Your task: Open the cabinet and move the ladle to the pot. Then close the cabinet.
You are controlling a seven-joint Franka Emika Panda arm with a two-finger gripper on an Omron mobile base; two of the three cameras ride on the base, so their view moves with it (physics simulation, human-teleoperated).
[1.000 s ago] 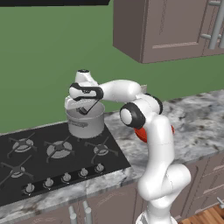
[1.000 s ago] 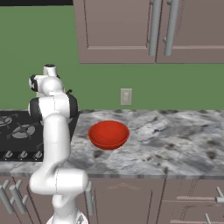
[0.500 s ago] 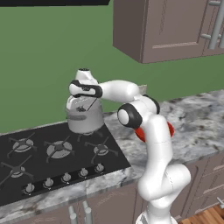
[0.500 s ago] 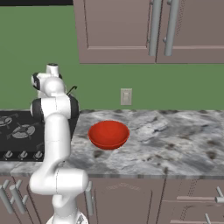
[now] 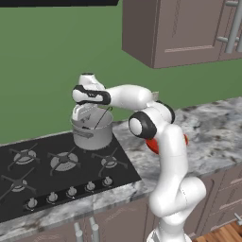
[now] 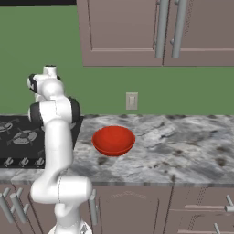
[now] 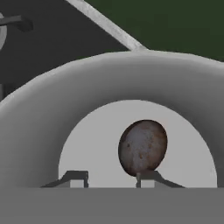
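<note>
Two fingertips of the gripper [image 7: 111, 179] stand apart just over the pot [image 5: 93, 133], jaws part open, nothing pinched between them. Ladle [image 7: 142, 147] sits inside the pot, bowl on the floor at 5 o'clock of centre in the hand view, thin handle leaning on the rim. Cabinet [image 6: 160, 32] doors look shut.

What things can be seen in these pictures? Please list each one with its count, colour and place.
pot: one, grey steel, on the back right burner of the stove
ladle: one, grey, bowl inside the pot, thin handle leaning on the rim
stove: one, black, set in the counter
counter: one, grey marbled stone
bowl: one, red, on the counter right of the stove
cabinet: one, mauve-brown, doors shut, above the counter
wall outlet: one, pale, on the green wall
gripper: one, fingers apart over the pot
</note>
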